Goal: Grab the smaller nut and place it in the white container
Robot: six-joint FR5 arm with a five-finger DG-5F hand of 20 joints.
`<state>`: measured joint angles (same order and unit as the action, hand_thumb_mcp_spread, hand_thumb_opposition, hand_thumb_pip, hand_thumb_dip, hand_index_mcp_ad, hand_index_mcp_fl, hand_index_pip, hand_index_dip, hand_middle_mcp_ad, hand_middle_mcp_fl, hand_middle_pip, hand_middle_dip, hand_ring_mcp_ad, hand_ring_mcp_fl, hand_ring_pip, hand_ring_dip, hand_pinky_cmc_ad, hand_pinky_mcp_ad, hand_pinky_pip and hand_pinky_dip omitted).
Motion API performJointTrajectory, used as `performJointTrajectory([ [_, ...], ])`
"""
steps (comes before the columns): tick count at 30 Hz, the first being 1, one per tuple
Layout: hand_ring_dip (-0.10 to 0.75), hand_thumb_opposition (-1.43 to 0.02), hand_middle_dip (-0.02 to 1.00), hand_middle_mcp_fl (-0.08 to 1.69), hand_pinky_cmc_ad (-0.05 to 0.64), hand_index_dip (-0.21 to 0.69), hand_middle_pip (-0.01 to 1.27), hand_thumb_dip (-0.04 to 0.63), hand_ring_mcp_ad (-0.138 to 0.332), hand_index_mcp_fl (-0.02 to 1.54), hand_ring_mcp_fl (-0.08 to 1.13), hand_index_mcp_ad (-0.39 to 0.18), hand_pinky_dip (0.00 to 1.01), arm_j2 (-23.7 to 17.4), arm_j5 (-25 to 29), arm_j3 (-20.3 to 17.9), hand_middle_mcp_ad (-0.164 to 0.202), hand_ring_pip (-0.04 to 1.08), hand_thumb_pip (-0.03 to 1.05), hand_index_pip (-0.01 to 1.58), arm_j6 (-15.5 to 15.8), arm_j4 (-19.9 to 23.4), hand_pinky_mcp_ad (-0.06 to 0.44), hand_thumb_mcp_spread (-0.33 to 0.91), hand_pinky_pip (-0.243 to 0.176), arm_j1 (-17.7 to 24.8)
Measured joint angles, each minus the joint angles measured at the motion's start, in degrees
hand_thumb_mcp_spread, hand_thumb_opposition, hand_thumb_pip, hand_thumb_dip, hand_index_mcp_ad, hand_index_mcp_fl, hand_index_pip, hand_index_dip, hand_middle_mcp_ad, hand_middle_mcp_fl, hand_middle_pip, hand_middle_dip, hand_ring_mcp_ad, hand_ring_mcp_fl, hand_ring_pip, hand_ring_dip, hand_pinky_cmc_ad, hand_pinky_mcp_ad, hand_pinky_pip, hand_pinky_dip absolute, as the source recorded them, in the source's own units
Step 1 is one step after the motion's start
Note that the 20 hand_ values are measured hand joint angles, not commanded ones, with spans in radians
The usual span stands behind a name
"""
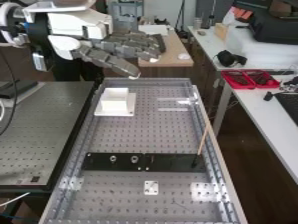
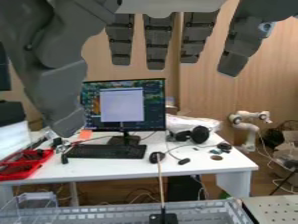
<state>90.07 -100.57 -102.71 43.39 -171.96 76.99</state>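
"When seen from above, where to look for the robot hand?"

"Raised higher than the white container, well apart from it; released, with long, straight fingers."

"And the smaller nut?"

"Too small to tell for sure. Nearer the camera than the container: a flat black bar, bearing the larger nut beside the bearing. Directly beneath the container: a white plate. Right of it: a tilted wooden stick."

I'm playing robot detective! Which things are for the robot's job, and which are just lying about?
For the job:
- hand
- white container
- black bar

Just lying about:
- larger nut
- bearing
- thin wooden stick
- headphones
- keyboard
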Motion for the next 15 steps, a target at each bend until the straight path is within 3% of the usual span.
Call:
performJointTrajectory([
  [15, 0.127, -0.75, 0.24, 0.05, 0.36, 0.286, 0.13, 0.188, 0.113, 0.06, 0.0, -0.127, 0.22, -0.3, 0.6, -0.3, 0.035, 0.09, 0.65, 0.12, -0.2, 0.5, 0.295, 0.32, -0.045, 0.5],
])
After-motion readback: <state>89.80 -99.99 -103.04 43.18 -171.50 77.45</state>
